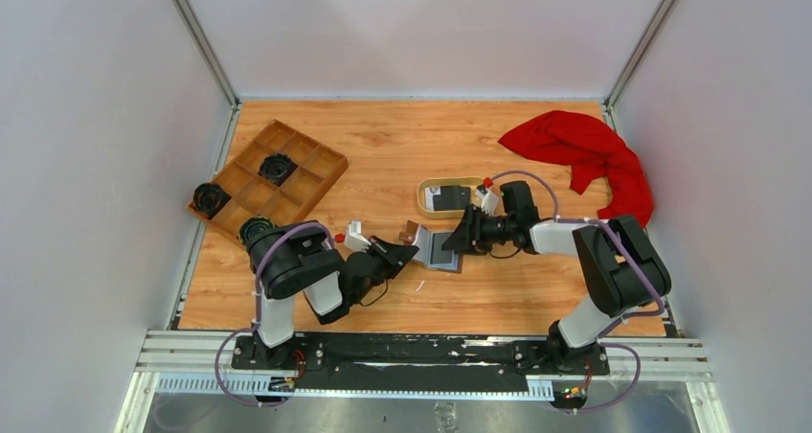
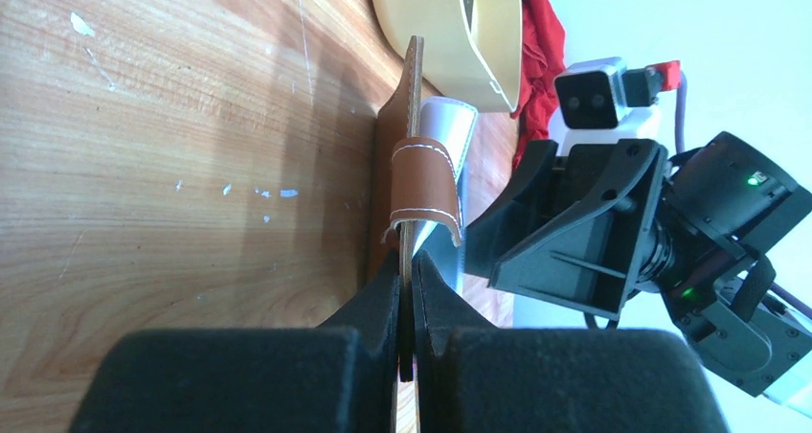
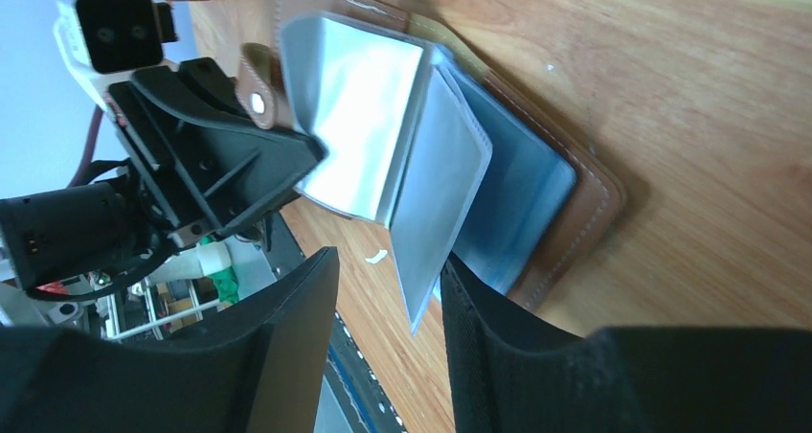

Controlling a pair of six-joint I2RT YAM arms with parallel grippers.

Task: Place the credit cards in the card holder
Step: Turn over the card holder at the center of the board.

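From above, the place where the two grippers meet is small and crowded, so I depend on the wrist cameras. The card holder lies open at the centre of the frame. Its long axis runs about left to right: the brown flap stands on edge at the left and the grey pockets are spread to the right.

In the left wrist view, the left gripper is closed tight on the edge of that flap, and its own black fingers cover the lower part of it. In the right wrist view, the right gripper has its jaws apart. One grey leaf stands between them, and I cannot tell if a finger touches it.

The credit cards are in the oval dish just above the holder. I think there is one black and one pale, but they are too small to be sure.
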